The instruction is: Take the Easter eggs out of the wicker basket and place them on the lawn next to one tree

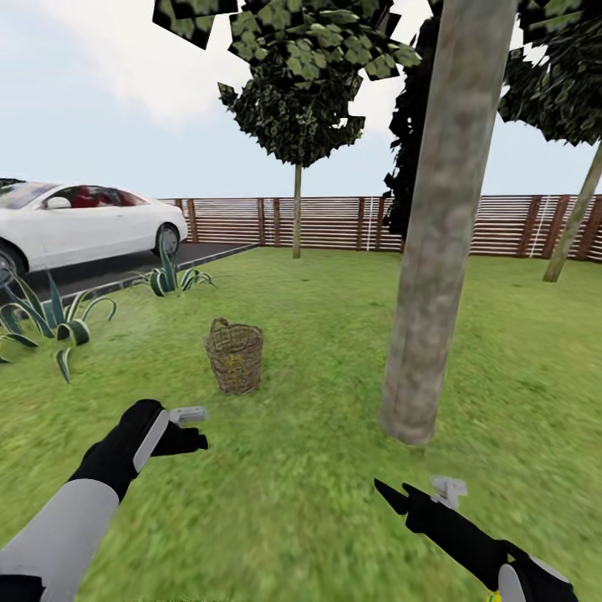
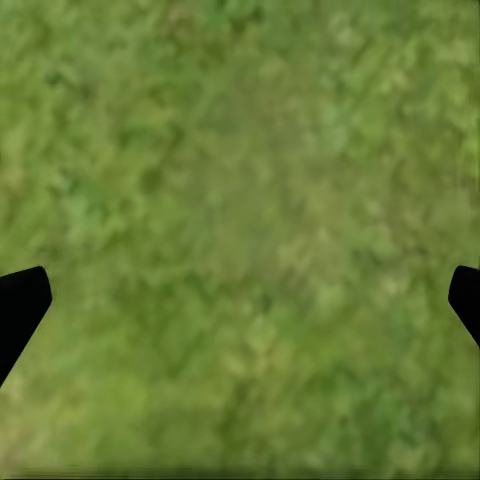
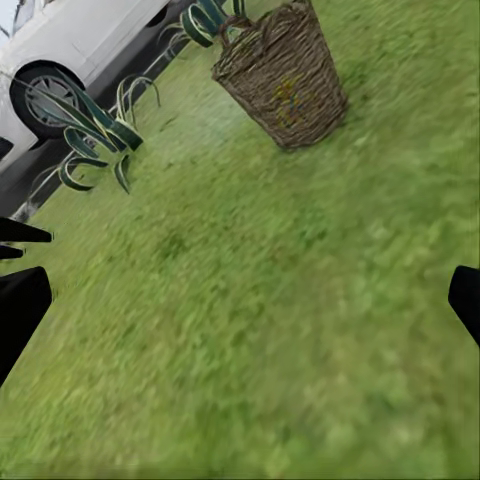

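I am holding both hands open and empty, the wicker basket point(image 1: 234, 356) standing ahead with eggs seemingly inside, one seemingly already out on the lawn.

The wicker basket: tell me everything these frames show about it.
The wicker basket is round, brown and openly woven, slightly tapered toward its base, with a small loop handle rising at its rim. It stands upright on the lawn, left of the thick grey-brown tree trunk and apart from it. Yellow with hints of other colour shows through the weave, clearest in the right wrist view, though no egg can be made out. Nothing but grass touches it; both end effectors are well short of it.
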Controlling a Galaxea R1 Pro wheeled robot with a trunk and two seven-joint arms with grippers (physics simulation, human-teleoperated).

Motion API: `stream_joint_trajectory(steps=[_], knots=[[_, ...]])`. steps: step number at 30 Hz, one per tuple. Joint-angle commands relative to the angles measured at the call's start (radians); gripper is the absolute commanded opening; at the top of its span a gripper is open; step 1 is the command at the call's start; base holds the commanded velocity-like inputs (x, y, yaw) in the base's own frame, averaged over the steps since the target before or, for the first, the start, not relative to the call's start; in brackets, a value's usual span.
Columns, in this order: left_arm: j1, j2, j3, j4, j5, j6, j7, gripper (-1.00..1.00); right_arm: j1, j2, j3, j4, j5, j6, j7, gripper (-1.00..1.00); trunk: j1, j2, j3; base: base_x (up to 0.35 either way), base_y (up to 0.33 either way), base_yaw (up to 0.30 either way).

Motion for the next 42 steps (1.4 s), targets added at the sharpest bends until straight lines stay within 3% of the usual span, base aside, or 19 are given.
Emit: stream_joint_trajectory(steps=[1,16,42], knots=[[-0.001,0.001,-0.004,-0.002,0.003,0.003,0.001,1.00,-0.001,0.001,-0.003,-0.001,-0.004,0.007,0.003,1.00,-0.004,0.007,0.002,0.000,0.000,0.280],[-0.001,0.001,-0.004,-0.003,0.003,0.003,0.001,1.00,-0.001,0.001,-0.002,-0.001,-0.004,0.006,0.005,1.00,-0.062,0.112,0.049,0.000,0.000,0.260],[-0.001,0.000,-0.004,-0.008,0.003,0.003,0.001,1.00,-0.001,0.001,-0.004,-0.001,-0.004,0.006,0.003,1.00,-0.161,0.294,0.131,0.000,0.000,0.012]])
